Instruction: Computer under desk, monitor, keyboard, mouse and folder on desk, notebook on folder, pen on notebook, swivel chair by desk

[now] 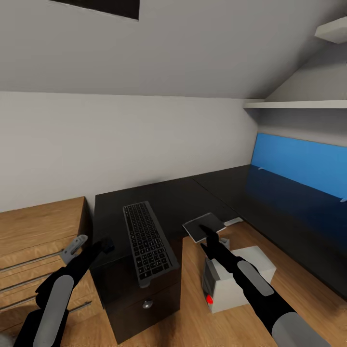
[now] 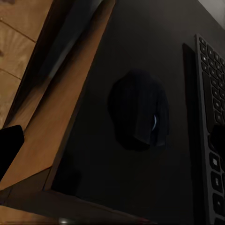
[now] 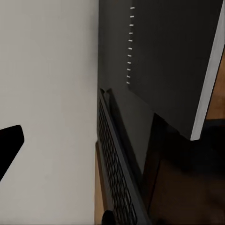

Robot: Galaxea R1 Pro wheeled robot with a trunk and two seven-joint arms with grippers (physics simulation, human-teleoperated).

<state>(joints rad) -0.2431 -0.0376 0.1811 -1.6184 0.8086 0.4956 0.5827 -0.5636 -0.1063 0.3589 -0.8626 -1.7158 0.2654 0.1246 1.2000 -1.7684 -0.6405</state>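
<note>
Two arms out, nothing gripped

Keyboard [image 1: 147, 243] lies on the black cabinet [image 1: 140, 294], front end past the edge; mouse [image 2: 139, 110] beside it. Computer [image 1: 231, 282] stands on the floor by the desk [image 1: 270, 202]. Left gripper [image 1: 103, 246] hovers near the mouse, empty. Right gripper [image 1: 208, 241]: opening unclear. Risk: a nudge could tip the overhanging keyboard off.
</note>
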